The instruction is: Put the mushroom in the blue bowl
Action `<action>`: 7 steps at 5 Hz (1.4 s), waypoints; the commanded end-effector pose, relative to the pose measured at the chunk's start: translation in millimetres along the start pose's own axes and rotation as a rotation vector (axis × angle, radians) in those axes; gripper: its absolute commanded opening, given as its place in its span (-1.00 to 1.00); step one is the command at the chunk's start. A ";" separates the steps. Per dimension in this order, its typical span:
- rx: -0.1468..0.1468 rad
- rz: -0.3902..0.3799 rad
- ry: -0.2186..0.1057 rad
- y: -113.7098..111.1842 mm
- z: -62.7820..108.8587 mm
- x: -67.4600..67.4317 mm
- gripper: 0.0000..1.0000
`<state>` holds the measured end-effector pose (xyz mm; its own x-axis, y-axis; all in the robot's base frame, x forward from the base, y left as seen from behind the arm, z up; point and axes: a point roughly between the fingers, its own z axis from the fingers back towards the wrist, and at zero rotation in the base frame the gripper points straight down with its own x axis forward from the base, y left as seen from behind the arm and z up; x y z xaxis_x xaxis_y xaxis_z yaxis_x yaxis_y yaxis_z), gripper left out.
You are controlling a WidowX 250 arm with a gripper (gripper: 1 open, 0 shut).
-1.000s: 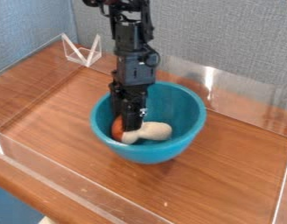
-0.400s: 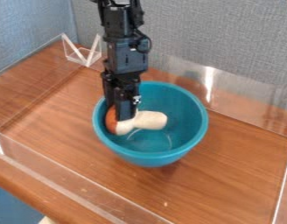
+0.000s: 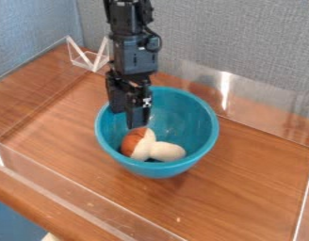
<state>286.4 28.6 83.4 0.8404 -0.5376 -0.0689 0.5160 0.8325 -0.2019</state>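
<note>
While the mushroom (image 3: 150,148) lies on its side on the floor of the blue bowl (image 3: 199,143) — orange cap toward the worktop's (image 3: 56,104) left edge, cream stem toward the right — the hand (image 3: 132,110) hangs just above it, pointing down, its fingers spread and gripping nothing. Clear plastic walls (image 3: 252,91) rim the worktop; a small clear stand (image 3: 88,56) sits near the far left corner.

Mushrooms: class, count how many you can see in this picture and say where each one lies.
1. The mushroom lies on its side inside the blue bowl, near the front-left of its floor, below the gripper. Nothing suggests another is hidden.
</note>
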 end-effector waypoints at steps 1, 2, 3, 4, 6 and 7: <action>0.071 0.022 -0.075 8.3 31.0 0.9 1.00; 0.075 0.037 -0.077 10.6 34.0 0.6 1.00; 0.079 0.052 -0.076 12.4 35.7 0.9 1.00; 0.080 0.063 -0.076 13.7 36.7 1.0 1.00; 0.087 0.087 -0.081 15.1 40.4 0.5 1.00; 0.091 0.099 -0.085 15.6 43.0 0.1 1.00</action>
<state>293.1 39.7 94.5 0.8858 -0.4573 -0.0791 0.4396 0.8814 -0.1729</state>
